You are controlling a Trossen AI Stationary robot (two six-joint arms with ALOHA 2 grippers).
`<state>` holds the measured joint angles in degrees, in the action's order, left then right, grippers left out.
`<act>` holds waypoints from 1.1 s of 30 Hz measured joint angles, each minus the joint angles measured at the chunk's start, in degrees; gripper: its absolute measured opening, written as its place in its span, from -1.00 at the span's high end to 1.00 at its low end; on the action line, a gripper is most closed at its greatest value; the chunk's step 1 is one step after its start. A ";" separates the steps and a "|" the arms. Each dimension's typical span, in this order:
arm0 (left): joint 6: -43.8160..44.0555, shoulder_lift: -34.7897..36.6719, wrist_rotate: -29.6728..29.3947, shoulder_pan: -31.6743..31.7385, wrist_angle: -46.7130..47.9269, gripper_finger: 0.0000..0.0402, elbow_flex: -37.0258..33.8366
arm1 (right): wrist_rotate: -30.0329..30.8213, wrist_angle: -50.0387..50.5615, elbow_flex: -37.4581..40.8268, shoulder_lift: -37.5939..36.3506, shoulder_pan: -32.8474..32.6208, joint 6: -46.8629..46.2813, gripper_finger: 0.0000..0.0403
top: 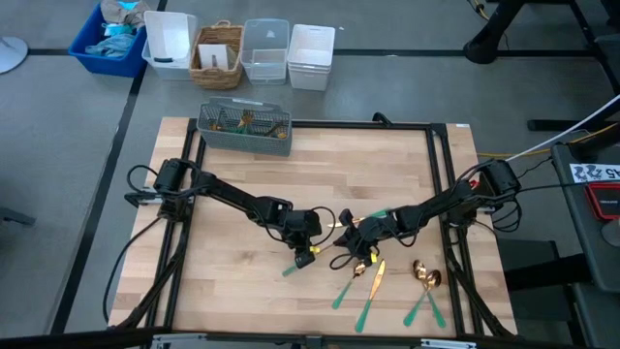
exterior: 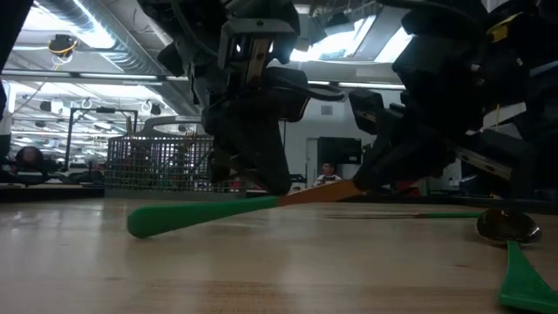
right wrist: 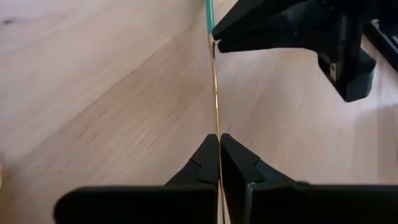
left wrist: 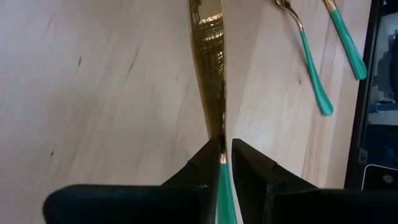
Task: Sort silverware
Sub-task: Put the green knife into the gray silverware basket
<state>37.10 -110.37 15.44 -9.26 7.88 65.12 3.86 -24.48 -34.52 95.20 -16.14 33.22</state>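
Gold blade edge-on between my right gripper (right wrist: 219,144) fingers, pinched tight. Left gripper (left wrist: 225,151) fingers clamp same knife (top: 302,257) at teal handle's neck. I see both meeting mid-desk (top: 320,165), toward near edge. Remaining silverware (top: 392,286) lies near right corner. Mesh caddy (top: 244,128) at far edge.

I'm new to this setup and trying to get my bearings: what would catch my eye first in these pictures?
Both arms meet mid-table over one knife: the left end effector clamps its teal handle near the gold blade, while the right end effector is shut on the thin blade edge. Near the table's front edge lie loose pieces, a second knife and three spoons. A wire caddy sits at the far edge.
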 joint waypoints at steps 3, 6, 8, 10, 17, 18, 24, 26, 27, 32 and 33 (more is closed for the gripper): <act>0.00 0.00 0.15 0.13 0.38 0.84 0.00 | -0.04 -0.60 0.00 0.00 0.00 -0.19 0.98; 0.23 1.08 2.02 0.81 3.73 0.84 0.00 | -0.04 -0.56 0.00 0.00 0.00 -0.23 0.97; 0.41 3.06 2.01 1.26 8.11 0.84 0.00 | 0.61 -0.59 0.00 0.00 0.00 -0.24 0.97; -0.36 5.82 -1.47 1.42 12.54 0.84 0.00 | 2.17 -0.56 -0.02 0.00 0.00 -0.34 0.98; -1.69 19.08 -22.93 -2.35 24.80 0.84 0.00 | 9.21 6.51 -4.26 -0.02 0.04 -1.87 0.98; -0.86 20.91 -25.47 -3.15 26.15 0.84 0.00 | 10.38 9.29 -5.81 -0.02 0.04 -1.64 0.98; 6.88 28.25 -39.71 -10.23 35.06 0.84 0.00 | 17.47 23.33 -15.90 -0.02 0.04 3.10 0.99; 10.53 29.95 -43.86 -13.13 39.21 0.84 0.00 | 19.85 26.19 -18.92 -0.02 0.04 6.23 0.99; 13.02 30.77 -46.17 -14.63 41.65 0.84 0.00 | 21.11 27.27 -20.45 -0.02 0.22 7.84 0.99; 26.01 33.61 -56.38 -22.71 52.72 0.84 0.00 | 23.15 32.45 -27.82 -0.04 2.94 12.98 0.99; 28.46 33.80 -57.87 -24.14 54.36 0.84 0.00 | 23.56 33.11 -29.18 -0.04 3.72 14.08 0.99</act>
<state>65.56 -76.56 -42.43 -33.39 62.24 65.12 27.41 8.63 -63.70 95.15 -12.42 47.31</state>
